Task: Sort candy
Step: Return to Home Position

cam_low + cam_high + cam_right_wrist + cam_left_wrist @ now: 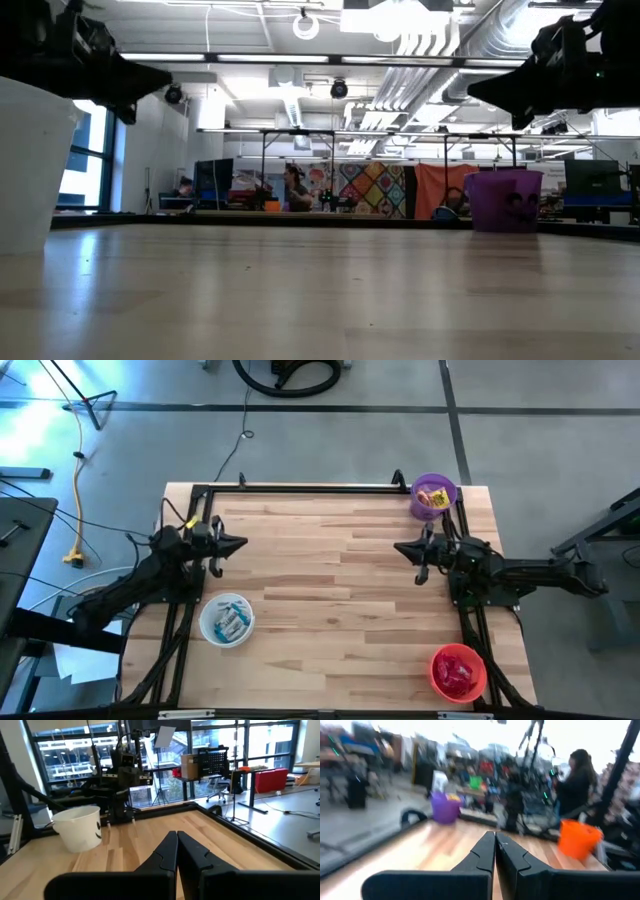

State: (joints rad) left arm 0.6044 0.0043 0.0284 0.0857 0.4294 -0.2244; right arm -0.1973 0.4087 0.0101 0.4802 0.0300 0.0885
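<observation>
Left gripper [232,543] and right gripper [405,548], jaws closed on nothing, are hanging by the left and right edges of the tabletop [330,590], leaving its middle open. Shiny yellow candy [432,498] is lying in the purple bowl [452,490] at the far right corner, red candy [460,675] in the red bowl [436,665] at the near right corner, blue-white candy [232,622] in the white bowl [205,622] near the left edge.

The surface [340,590] is made of pale wooden planks running lengthwise, with a black frame [300,487] along its edges. Three bowls stand on it, well apart. A purple bowl [505,205] is at the back corner on the right arm's side, and a red bowl [577,842] is at the front corner of that side. A white bowl [77,832] is near the left edge, toward the front.
</observation>
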